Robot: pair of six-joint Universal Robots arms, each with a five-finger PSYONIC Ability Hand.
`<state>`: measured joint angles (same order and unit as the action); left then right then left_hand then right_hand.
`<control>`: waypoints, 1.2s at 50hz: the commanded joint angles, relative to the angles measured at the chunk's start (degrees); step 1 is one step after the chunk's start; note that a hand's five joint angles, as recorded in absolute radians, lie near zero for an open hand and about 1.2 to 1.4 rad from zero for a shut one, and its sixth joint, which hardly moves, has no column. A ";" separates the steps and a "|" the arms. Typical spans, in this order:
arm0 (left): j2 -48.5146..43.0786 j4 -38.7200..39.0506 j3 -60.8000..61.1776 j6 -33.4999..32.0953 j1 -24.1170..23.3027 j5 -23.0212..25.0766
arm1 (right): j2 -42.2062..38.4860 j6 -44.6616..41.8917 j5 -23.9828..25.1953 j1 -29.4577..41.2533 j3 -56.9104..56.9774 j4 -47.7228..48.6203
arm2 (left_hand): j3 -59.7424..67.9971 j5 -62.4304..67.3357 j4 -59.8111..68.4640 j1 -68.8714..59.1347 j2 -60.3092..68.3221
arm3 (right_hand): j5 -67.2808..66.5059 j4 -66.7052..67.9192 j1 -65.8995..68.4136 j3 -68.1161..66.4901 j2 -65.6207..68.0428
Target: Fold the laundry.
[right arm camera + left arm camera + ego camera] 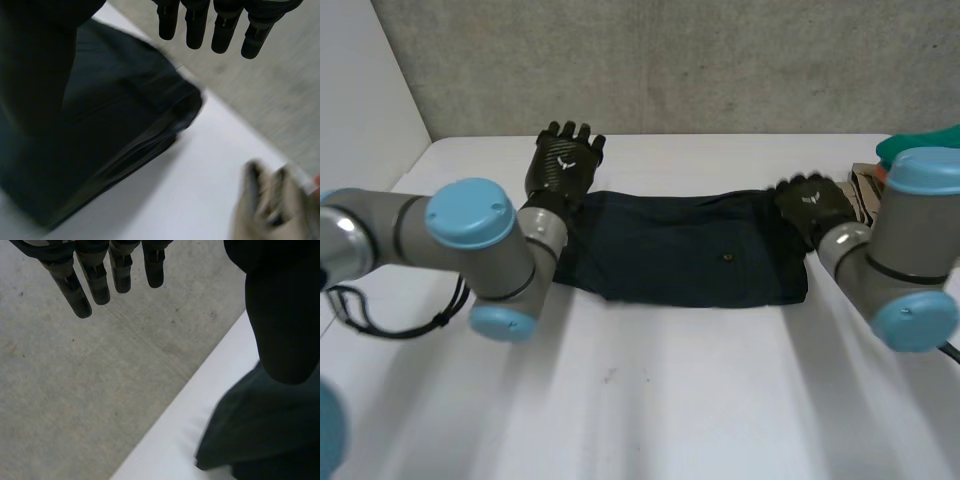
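Stock as I read it from my station, largest item first.

1. White flat desk (670, 400): carries everything listed below.
2. Grey rough concrete wall (720, 60): stands along the far edge of the desk.
3. Dark navy folded cloth garment (690, 250): lies flat as a long rectangle across the middle of the desk, its long side running from one hand to the other. In the right wrist view its right end shows stacked folded layers.
4. Left arm (440, 235), grey with light-blue caps: reaches in over the desk to the garment's left end.
5. Right arm (910, 250), same make: reaches in to the garment's right end.
6. Left hand (565, 165), black: sits at the garment's far left corner. I see its fingers (97, 282) straight and released, pointing at the wall, with the thumb over the cloth. It grasps nothing that I can see.
7. Right hand (812, 205), black: sits over the garment's right end. Its fingers (195, 25) are straight and released, reaching past the cloth's far right corner. I cannot tell whether the palm touches the cloth.
8. Beige item (865, 185): on the desk just beyond the right hand, apart from the garment, too blurred to identify.
9. Green cloth item (920, 142): near the beige one, at the desk's far right.
10. Small round button (727, 257): on the garment's upper face, right of centre.
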<state>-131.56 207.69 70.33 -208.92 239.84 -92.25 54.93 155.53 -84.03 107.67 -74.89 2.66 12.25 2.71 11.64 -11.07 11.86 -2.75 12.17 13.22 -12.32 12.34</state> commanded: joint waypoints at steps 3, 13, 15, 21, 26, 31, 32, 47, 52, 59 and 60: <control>7.54 -0.18 11.93 4.58 -0.95 -0.03 | -0.08 3.20 5.72 -2.73 -4.74 -4.42 | -2.25 -2.71 -1.64 1.07 -1.86 | -4.72 5.30 4.26 -5.15 5.13; 9.13 -0.71 12.64 5.02 -1.92 -0.21 | -2.64 -1.72 2.04 -5.45 -5.62 3.66 | -2.25 -2.71 -1.64 1.07 -1.86 | -67.25 67.83 66.78 -67.68 67.66; 10.27 -0.71 13.08 5.02 -1.92 -0.47 | -1.15 -3.56 0.45 -7.03 -6.49 4.28 | -2.25 -2.71 -1.64 1.07 -1.86 | -67.25 67.83 66.78 -67.68 67.66; 14.39 -0.71 15.53 5.10 -1.83 -0.73 | 7.28 -17.06 -0.61 -10.28 -10.62 4.37 | -2.25 -2.71 -1.64 1.07 -1.86 | -67.25 67.83 66.78 -67.68 67.66; 17.39 -0.62 17.82 5.28 -1.83 -0.74 | 8.96 -26.50 -0.26 -9.15 -9.84 6.30 | -2.25 -2.71 -1.64 1.07 -1.86 | -67.25 67.83 66.78 -67.68 67.66; 19.41 -0.71 19.23 7.82 -1.66 -0.91 | 8.70 -30.20 6.22 4.27 -8.25 15.50 | -2.25 -2.71 -1.64 1.07 -1.86 | -67.25 67.83 66.78 -67.68 67.66; 20.11 -0.71 19.41 8.96 -1.66 -0.91 | 8.35 -30.20 8.34 6.65 -8.52 17.88 | -2.25 -2.71 -1.64 1.07 -1.86 | -67.25 67.83 66.78 -67.68 67.66; 22.49 -0.71 19.23 11.70 -1.40 -3.81 | -3.26 -34.60 25.68 18.10 -10.45 30.04 | -2.25 -2.71 -1.64 1.07 -1.86 | 2.75 -2.17 -3.22 2.32 -2.34; 22.49 -0.62 16.69 12.31 -1.39 -4.07 | 3.94 -22.15 21.90 15.47 -13.52 29.69 | -2.25 -2.71 -1.64 1.07 -1.86 | 2.75 -2.17 -3.22 2.32 -2.34; 19.07 -2.46 8.17 15.12 -2.36 -3.46 | 14.58 19.60 18.99 8.45 -16.78 26.62 | -2.25 -2.71 -1.64 1.07 -1.86 | 2.75 -2.17 -3.22 2.32 -2.34; 17.84 -2.81 7.03 15.56 -2.71 -3.29 | 14.94 21.81 18.99 7.48 -16.69 25.65 | -2.25 -2.71 -1.64 1.07 -1.86 | 2.75 -2.17 -3.22 2.32 -2.34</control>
<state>-109.87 206.56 83.95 -195.74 238.08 -96.10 63.68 151.01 -63.44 120.59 -90.10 31.69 12.25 2.71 11.63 -11.07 11.86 -3.02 12.11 13.13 -12.24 12.33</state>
